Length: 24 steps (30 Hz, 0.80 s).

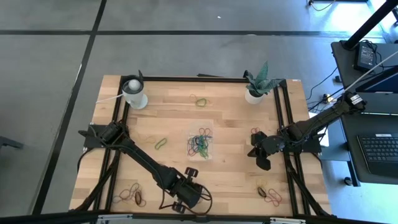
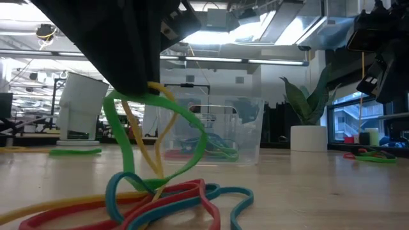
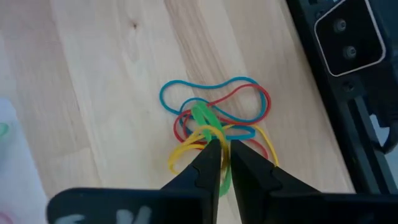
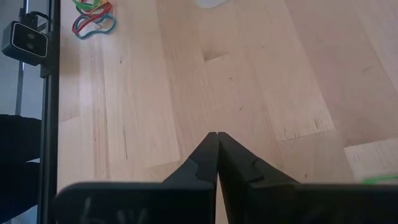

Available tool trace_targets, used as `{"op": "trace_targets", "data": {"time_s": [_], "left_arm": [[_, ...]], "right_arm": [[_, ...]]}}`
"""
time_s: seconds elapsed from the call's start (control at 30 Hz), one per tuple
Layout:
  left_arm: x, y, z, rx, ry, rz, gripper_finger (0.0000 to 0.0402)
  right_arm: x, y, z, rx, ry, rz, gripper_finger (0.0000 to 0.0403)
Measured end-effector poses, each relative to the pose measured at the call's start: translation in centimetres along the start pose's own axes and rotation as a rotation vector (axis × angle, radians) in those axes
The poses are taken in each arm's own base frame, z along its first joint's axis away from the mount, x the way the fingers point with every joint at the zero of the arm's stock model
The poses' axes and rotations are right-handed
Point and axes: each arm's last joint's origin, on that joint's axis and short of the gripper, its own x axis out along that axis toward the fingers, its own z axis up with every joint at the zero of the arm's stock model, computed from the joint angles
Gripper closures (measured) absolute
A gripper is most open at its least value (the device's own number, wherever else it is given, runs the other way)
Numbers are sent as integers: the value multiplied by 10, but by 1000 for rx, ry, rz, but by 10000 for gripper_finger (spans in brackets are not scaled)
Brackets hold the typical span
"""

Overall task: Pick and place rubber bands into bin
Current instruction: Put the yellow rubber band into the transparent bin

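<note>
Wooden table [image 1: 230,118] under bright shop lights, with the clear bin [image 1: 200,142] sitting pretty much dead centre, so I'll place everything off that. It already has a tangle of green, blue and dark rubber bands [image 1: 199,145] inside.

Left gripper [image 3: 225,149] is down at the near edge of the table, on the near side of the bin and a bit to its left. Its fingers are pinched on a green band [image 3: 204,117] and a yellow band [image 3: 186,151], both pulled up off a little heap of blue and red bands [image 3: 245,102] that lies flat on the wood.

Right gripper [image 4: 217,135] hangs over bare wood to the right of the bin, fingers clenched together with nothing in them.

More loose bands around: a green one [image 1: 160,143] just left of the bin, one [image 1: 200,101] beyond it, a bunch [image 1: 270,193] near the right front corner. White cup [image 1: 134,93] and potted plant [image 1: 256,84] sit at the far corners.
</note>
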Motion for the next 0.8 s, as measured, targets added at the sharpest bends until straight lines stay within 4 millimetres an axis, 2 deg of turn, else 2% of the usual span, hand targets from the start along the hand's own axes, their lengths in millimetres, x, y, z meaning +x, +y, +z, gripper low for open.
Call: {"op": "trace_targets", "data": {"time_s": [0.27,0.6,0.8], "left_arm": [[0,1,0,-7,-5,20,348],[1,-1,-3,-14,15,9,359],[11,4,-17,-159,81,49,353]], "right_arm": [[0,0,0,0,0,0,391],[0,0,0,0,0,0,391],[0,0,0,0,-1,0,391]]}}
